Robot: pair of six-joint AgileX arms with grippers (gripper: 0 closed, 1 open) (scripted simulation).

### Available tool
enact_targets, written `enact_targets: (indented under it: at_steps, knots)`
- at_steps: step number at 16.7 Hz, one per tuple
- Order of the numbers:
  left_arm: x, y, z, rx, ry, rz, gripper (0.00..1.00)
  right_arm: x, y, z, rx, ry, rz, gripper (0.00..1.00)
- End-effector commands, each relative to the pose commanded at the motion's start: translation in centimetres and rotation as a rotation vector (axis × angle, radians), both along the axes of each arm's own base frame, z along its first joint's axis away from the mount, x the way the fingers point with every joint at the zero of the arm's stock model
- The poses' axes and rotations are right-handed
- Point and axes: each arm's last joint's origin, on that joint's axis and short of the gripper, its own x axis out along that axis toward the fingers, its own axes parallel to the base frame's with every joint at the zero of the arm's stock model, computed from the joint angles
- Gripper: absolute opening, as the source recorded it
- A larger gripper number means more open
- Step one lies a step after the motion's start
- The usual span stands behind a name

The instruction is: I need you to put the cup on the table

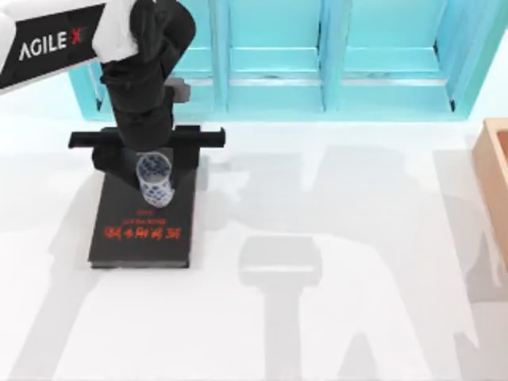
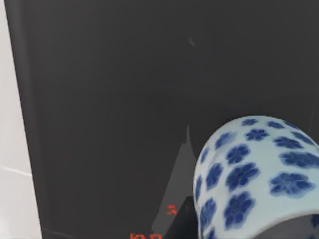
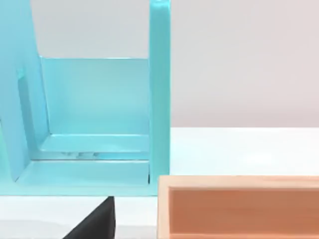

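Observation:
The cup (image 1: 155, 181), white with blue flowers and no handle, is upright over the far end of the black book (image 1: 143, 230) with red lettering. The book lies on the white table (image 1: 317, 317) at the left. My left gripper (image 1: 151, 155) hangs straight over the cup, its wide black crossbar just behind the cup's rim. In the left wrist view the cup (image 2: 254, 174) is close up against the dark book cover (image 2: 124, 99), with a strip of table (image 2: 12, 149) beside it. Whether the cup rests on the book or hangs just above it I cannot tell.
A turquoise shelf unit (image 1: 278, 63) runs along the back edge. A wooden box (image 1: 496, 175) sits at the right edge. In the right wrist view the shelf unit (image 3: 94, 99) and the wooden box (image 3: 239, 209) stand close by on the table (image 3: 239, 149).

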Motion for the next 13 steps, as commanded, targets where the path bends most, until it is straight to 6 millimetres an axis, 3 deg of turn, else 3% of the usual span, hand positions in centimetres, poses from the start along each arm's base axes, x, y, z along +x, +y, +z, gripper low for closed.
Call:
enact_targets:
  at_steps: [9,13]
  knots:
    - [0.0,0.0,0.2,0.001,-0.002,-0.001,0.00,0.0,0.0,0.0,0.000,0.000,0.000,1.00]
    - [0.1,0.0,2.8,0.003,0.001,-0.001,0.00,0.0,0.0,0.0,0.000,0.000,0.000,1.00]
